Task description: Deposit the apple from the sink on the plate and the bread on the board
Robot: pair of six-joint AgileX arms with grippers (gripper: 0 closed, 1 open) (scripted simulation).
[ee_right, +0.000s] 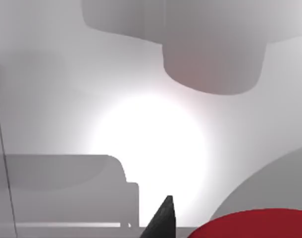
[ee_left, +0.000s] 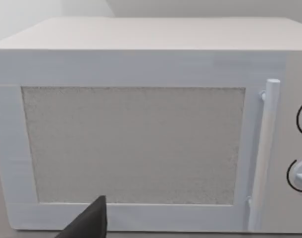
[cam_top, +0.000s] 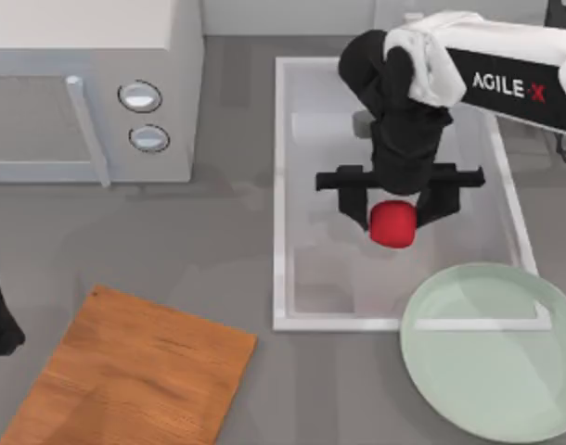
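While my right end effector (cam_top: 394, 222) hangs over the sink (cam_top: 281, 185), it pinches the apple (cam_top: 392, 225) between its fingers, near the plate (cam_top: 492, 357). My arm reads "AGILE X". My left arm sits at the worktop's left edge.

- A rendered kitchen scene set on a grey worktop (cam_top: 237, 232).
- A white microwave (cam_top: 88, 83) with a door handle and two dials stands at the back left.
- A white sink (cam_top: 281, 185), a pale green plate (cam_top: 487, 371) and a wooden board (cam_top: 135, 371) lie nearby.
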